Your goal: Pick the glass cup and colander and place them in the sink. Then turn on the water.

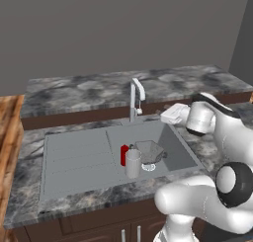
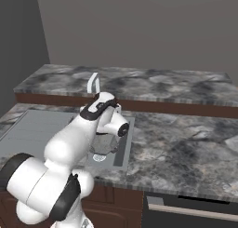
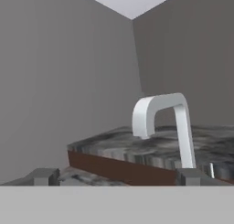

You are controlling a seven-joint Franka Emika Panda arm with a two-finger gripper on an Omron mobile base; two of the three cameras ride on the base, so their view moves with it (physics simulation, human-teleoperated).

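Nearest me, the glass cup (image 1: 133, 163) and colander (image 1: 149, 151) are already sitting in the sink (image 1: 74, 157), below the gripper (image 1: 167, 115). I'm holding the gripper fully open and empty, just beside the faucet (image 1: 136, 99), probably lining up for its handle.

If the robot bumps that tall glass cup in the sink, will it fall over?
Probably, yes. The glass cup stands upright and is tall and narrow, so a sideways bump could tip it. Being round, it might then roll across the sink floor. It looks like glass, so likely slippery and breakable.
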